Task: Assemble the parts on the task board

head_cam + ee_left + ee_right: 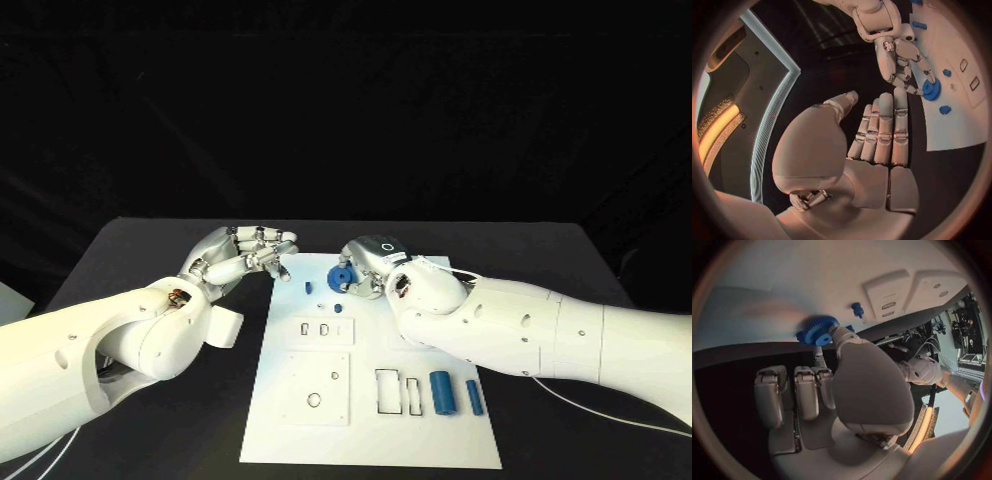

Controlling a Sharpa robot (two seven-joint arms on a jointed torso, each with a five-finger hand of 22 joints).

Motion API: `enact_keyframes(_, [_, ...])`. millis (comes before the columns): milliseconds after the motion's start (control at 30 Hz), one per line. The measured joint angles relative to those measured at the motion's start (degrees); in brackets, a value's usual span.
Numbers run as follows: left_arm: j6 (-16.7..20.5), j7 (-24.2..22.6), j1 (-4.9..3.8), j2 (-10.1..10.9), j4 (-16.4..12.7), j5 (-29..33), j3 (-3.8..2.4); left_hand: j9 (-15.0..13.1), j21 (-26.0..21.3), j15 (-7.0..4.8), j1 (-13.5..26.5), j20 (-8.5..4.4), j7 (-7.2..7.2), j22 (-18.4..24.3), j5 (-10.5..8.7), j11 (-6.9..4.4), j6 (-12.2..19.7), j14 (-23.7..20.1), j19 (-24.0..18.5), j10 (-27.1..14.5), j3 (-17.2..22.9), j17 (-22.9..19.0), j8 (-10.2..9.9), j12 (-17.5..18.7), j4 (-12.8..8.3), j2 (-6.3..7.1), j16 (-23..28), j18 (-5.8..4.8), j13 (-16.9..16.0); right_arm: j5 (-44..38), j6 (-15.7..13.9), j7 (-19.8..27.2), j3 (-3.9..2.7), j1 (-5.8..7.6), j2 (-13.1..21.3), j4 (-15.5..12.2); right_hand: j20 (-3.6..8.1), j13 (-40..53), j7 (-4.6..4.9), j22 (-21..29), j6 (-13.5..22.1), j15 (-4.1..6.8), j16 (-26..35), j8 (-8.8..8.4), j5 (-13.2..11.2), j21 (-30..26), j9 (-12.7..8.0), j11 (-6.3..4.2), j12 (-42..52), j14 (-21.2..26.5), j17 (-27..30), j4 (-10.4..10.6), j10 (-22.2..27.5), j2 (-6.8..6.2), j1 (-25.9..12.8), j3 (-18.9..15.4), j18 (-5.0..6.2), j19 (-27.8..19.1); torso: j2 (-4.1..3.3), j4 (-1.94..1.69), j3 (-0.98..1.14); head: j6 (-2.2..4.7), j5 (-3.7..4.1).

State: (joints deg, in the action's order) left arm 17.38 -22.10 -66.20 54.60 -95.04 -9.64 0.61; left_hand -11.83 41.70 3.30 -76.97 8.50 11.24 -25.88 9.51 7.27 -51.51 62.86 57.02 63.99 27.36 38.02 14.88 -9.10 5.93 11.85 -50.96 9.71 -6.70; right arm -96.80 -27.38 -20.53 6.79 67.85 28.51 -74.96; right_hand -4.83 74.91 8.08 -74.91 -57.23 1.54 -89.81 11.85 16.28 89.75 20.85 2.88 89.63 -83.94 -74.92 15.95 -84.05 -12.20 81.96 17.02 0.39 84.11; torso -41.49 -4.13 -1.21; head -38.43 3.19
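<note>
Presently, right hand fingertips pinching small blue toothed plastic gear at far end of white rectangular task board; left hand hovering beside board's far-left corner, fingers gathered, holding nothing.

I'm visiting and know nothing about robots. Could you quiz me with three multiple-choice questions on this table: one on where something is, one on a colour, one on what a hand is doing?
1. Where do the two cylinders lie on the task board?
A. near edge, right side
B. far left corner
C. off the board

2. What colour is the gear?
A. red
B. blue
C. green

3. What is the right hand doing?
A. lying flat, holding nothing
B. holding the gear
C. gripping a cylinder

Answers: 1 A, they lie beside the slots there. 2 B, blue in every view. 3 B, its fingertips pinch the gear while the left hand holds nothing.
</note>
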Motion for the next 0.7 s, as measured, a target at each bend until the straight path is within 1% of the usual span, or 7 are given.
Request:
enact_keyframes(133, [-0.03, 0.04, 0.0, 0.01, 0.0, 0.0, 0.0, 0.0, 0.0, 0.0, 0.0, 0.0, 0.0, 0.0, 0.0, 0.0, 0.0, 0.0, 0.0, 0.0, 0.0, 0.0, 0.0, 0.0, 0.0, 0.0, 0.0, 0.0, 0.0, -0.3, -0.01, -0.26, 0.0, -0.02, -0.14, 0.19, 0.0, 0.0, -0.24, 0.0, -0.29, 0.0, 0.0, -0.56, -0.33, 0.0, -0.34, 0.0, 0.0, 0.0, 0.0, 0.01, 0.0, -0.07, -0.07, -0.01, 0.0, 0.0, 0.01, -0.01, 0.0, 0.01, 0.05])
enact_keyframes(200, [-0.04, 0.06, 0.0, 0.03, 0.0, -0.01, 0.0, 0.0, 0.0, 0.0, 0.0, 0.0, 0.0, 0.0, 0.0, 0.0, 0.0, 0.0, 0.0, 0.0, 0.0, 0.0, 0.0, 0.0, 0.0, 0.0, 0.0, -0.01, 0.0, -0.41, -0.01, -0.34, 0.01, -0.02, -0.22, 0.3, 0.0, 0.0, -0.12, 0.0, -0.07, -0.54, 0.0, -0.83, -0.34, 0.0, -0.38, 0.01, 0.0, -0.06, 0.01, 0.01, 0.01, -0.66, -0.67, 0.0, 0.0, 0.0, 0.0, -0.01, 0.0, 0.01, 0.07])
enact_keyframes(300, [-0.06, 0.1, 0.0, 0.03, 0.0, -0.01, 0.0, 0.0, 0.0, 0.0, 0.0, 0.0, 0.0, 0.0, 0.0, 0.0, 0.0, 0.0, 0.0, 0.0, 0.0, 0.0, 0.0, 0.0, 0.0, 0.0, 0.0, 0.0, 0.0, -0.44, 0.0, -0.37, 0.04, -0.06, -0.28, 0.38, -0.21, 0.0, 0.19, 0.01, 0.84, -0.53, 0.0, -1.21, -0.9, 0.0, -0.52, 0.42, 0.0, -0.07, 0.01, 0.35, 0.01, -0.97, -1.0, -0.18, 0.0, -0.22, -0.02, 0.03, 0.0, 0.1, 0.12])
enact_keyframes(400, [-0.08, 0.14, 0.0, 0.03, -0.01, -0.01, 0.0, 0.0, 0.0, 0.0, 0.0, 0.0, 0.0, 0.0, 0.0, 0.0, 0.0, 0.0, 0.0, 0.0, 0.0, 0.0, 0.0, 0.0, 0.0, 0.0, 0.0, 0.0, 0.01, -0.4, 0.05, -0.38, 0.04, -0.06, -0.34, 0.51, -0.55, 0.0, 0.53, 0.01, 1.49, -0.93, 0.0, -1.6, -2.83, 0.0, -0.81, 0.59, 0.0, -0.09, 0.01, 0.72, 0.14, -1.51, -2.44, -1.47, 0.0, -0.12, -0.03, 0.03, 0.0, 0.18, 0.2])
enact_keyframes(500, [-0.1, 0.18, 0.0, 0.03, -0.02, -0.02, 0.0, 0.01, 0.0, 0.0, 0.0, 0.0, 0.0, 0.01, 0.0, 0.0, 0.0, 0.0, 0.0, 0.0, 0.0, 0.0, 0.0, 0.0, 0.0, 0.0, 0.0, 0.0, 0.01, -0.1, 0.29, -0.38, 0.04, -0.05, -0.34, 0.6, -0.97, 0.0, 0.81, -0.02, 2.29, -1.34, 0.0, -2.22, -6.5, 0.0, -1.07, 0.83, -0.27, -0.08, 0.01, 0.8, 0.02, -0.91, -6.95, -5.34, 0.0, -0.08, -0.03, 0.03, 0.0, 0.19, 0.27])
enact_keyframes(633, [-0.12, 0.22, 0.0, 0.04, -0.03, -0.02, 0.0, 0.01, 0.0, 0.0, 0.0, 0.0, 0.0, 0.01, 0.0, 0.0, 0.0, 0.0, 0.0, 0.0, 0.0, 0.0, 0.0, 0.0, 0.0, 0.0, 0.0, 0.0, 0.01, 0.68, 0.89, -0.34, 0.03, -0.04, -0.31, 0.61, -0.96, 0.0, 0.89, -0.04, 2.36, -1.34, 0.0, -2.22, -6.84, 0.0, -1.11, 0.83, -0.29, -0.08, 0.01, 0.96, 0.02, 0.49, -12.28, -8.59, 0.0, -0.08, -0.02, 0.01, 0.0, 0.08, 0.29])
enact_keyframes(700, [-0.13, 0.24, 0.0, 0.05, -0.03, -0.02, 0.0, 0.01, -0.01, 0.0, 0.0, 0.0, 0.0, 0.01, 0.0, 0.0, 0.0, 0.0, 0.0, 0.0, 0.0, 0.0, 0.0, 0.0, 0.0, 0.0, 0.0, 0.0, 0.01, 1.09, 1.2, -0.28, 0.01, -0.01, -0.24, 0.63, -0.96, 0.0, 0.89, -0.04, 2.37, -1.34, 0.0, -2.23, -6.62, 0.0, -1.13, 0.83, -0.29, -0.08, 0.01, 0.98, 0.02, 0.6, -12.95, -9.05, 0.0, -0.09, -0.02, 0.02, 0.0, 0.05, 0.29])
